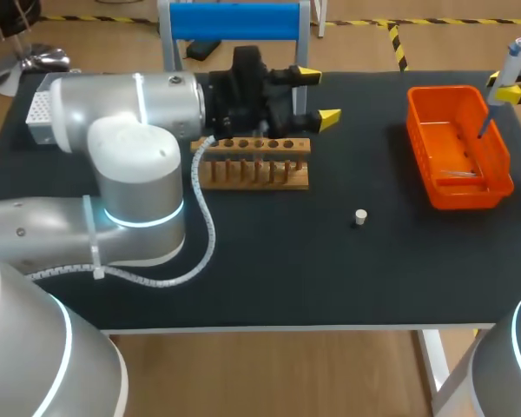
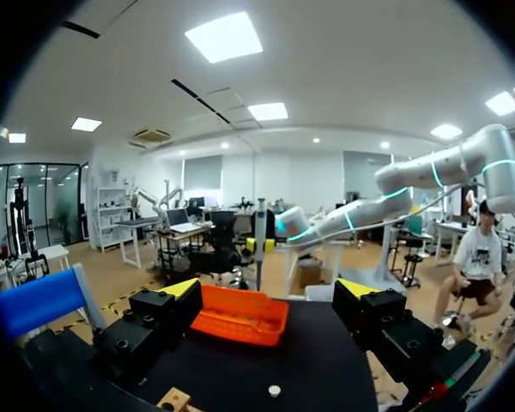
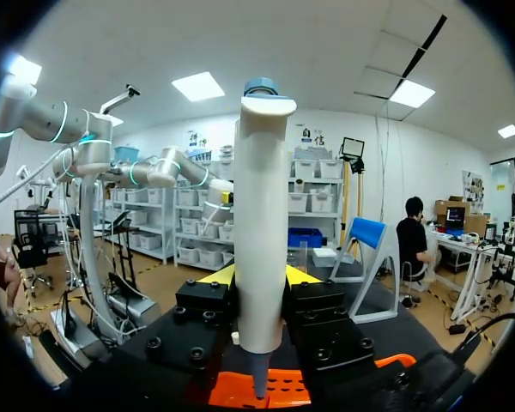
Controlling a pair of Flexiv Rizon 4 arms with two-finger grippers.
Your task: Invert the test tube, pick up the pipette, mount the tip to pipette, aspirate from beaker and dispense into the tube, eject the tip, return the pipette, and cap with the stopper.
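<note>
My right gripper (image 1: 511, 87) is at the table's far right, shut on a white pipette (image 1: 506, 71) held upright, and the pipette's thin lower end hangs over the orange bin (image 1: 504, 165). In the right wrist view the pipette (image 3: 262, 223) stands between my right gripper's (image 3: 259, 276) yellow tips, above the bin (image 3: 285, 388). My left gripper (image 1: 319, 95) hangs open and empty above the wooden tube rack (image 1: 253, 172). From the left wrist, my left gripper (image 2: 268, 290) faces the bin (image 2: 240, 316) and the pipette (image 2: 260, 245). A small white stopper (image 1: 360, 216) stands on the mat. A clear tube stands in the rack.
The left arm's bulk covers the table's left part and hides part of the area behind the rack. A white cable (image 1: 204, 234) loops from that arm over the mat. A few clear pieces (image 1: 462, 174) lie in the bin. The black table (image 1: 330, 278) runs bare along its near side.
</note>
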